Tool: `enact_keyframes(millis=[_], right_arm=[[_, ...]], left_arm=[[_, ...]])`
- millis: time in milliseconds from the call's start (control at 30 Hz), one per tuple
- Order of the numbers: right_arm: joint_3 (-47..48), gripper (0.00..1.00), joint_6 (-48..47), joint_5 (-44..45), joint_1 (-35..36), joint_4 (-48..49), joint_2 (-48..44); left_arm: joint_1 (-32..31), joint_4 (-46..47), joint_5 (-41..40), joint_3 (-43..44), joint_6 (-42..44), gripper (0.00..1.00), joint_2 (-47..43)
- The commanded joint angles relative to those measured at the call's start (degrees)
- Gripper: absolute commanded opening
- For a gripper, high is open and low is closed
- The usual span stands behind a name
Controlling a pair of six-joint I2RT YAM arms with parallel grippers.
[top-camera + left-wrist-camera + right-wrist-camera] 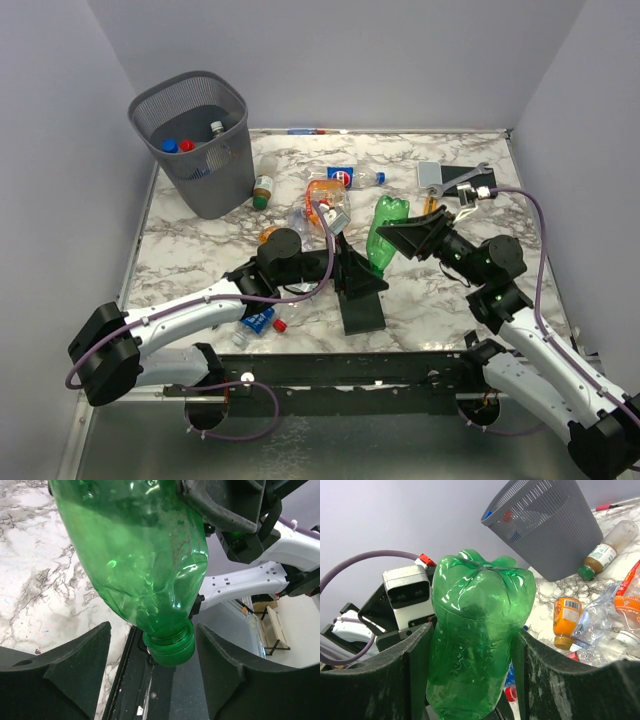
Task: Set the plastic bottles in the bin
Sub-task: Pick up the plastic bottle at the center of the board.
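Marble table (190, 255): mesh bin (196, 150), scattered bottles (263, 188), black slab (362, 315)

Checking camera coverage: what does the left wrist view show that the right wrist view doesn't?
Left wrist only: the green bottle's cap, between the open left claw's fingers. Right wrist only: the bin, an orange bottle, the green bottle's lobed base. Both: the green bottle, gripped by the right claw.

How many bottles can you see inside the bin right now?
3 in the bin: a blue-capped bottle and red-capped bottle side by side on the left, a white-capped bottle toward the right. More may be hidden underneath.
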Motion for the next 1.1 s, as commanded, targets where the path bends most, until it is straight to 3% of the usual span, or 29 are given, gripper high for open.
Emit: enact_keyframes(millis=[0, 167, 233, 300, 367, 467, 733, 767, 833, 900, 1067], right_arm=[[2.06, 0.41, -1.65, -0.87, 0.44, -2.01, -1.01], [2.86, 0.42, -4.03, -1.19, 0.40, -5.02, -1.92], [2.90, 0.43, -4.53, -1.54, 0.42, -5.80, -2.19], [2.86, 0.44, -4.92, -1.65, 0.43, -6.35, -2.46], [2.71, 0.44, -5.17, -1.64, 0.41, -6.60, -2.57], [2.46, 0.44, -5.06, -1.88, 0.44, -6.13, -2.66], [2.13, 0.47, -4.65, -3.16, 0.44, -5.86, -2.40], [2.41, 0.52, -4.56, -3.44, 0.44, -6.01, -2.33], [3.95, 0.79, -4.63, -4.30, 0.44, -7.99, -2.02], [6.84, 0.98, -5.23, -5.51, 0.43, -12.18, -1.47], [18.60, 1.00, -12.39, -8.32, 0.43, -27.83, -0.19]], left_arm=[[-0.97, 0.08, -0.71, 2.23, 1.39, 0.64, 0.25], [-0.98, 0.17, -4.78, 2.33, 1.96, 0.43, -0.82], [-0.98, 0.38, -6.36, 2.50, 1.97, 0.41, -1.07], [-0.98, 0.95, -7.16, 2.44, 1.68, 0.47, -1.14], [-0.98, 1.13, -7.53, 2.58, 1.47, 0.63, -0.85], [-0.98, 1.09, -6.97, 2.77, 1.23, 0.65, 0.15], [-0.98, 1.40, -7.22, 2.25, 1.14, 0.23, 0.79], [-1.02, 1.40, -7.22, 1.75, 1.44, 0.15, 0.46], [-0.98, 0.85, -7.48, 1.08, 2.80, 0.00, -0.48], [-0.98, -1.94, -10.00, 0.85, 5.79, 0.00, -2.27], [-1.00, -14.85, -20.98, 3.58, 21.54, 0.00, -8.84]])
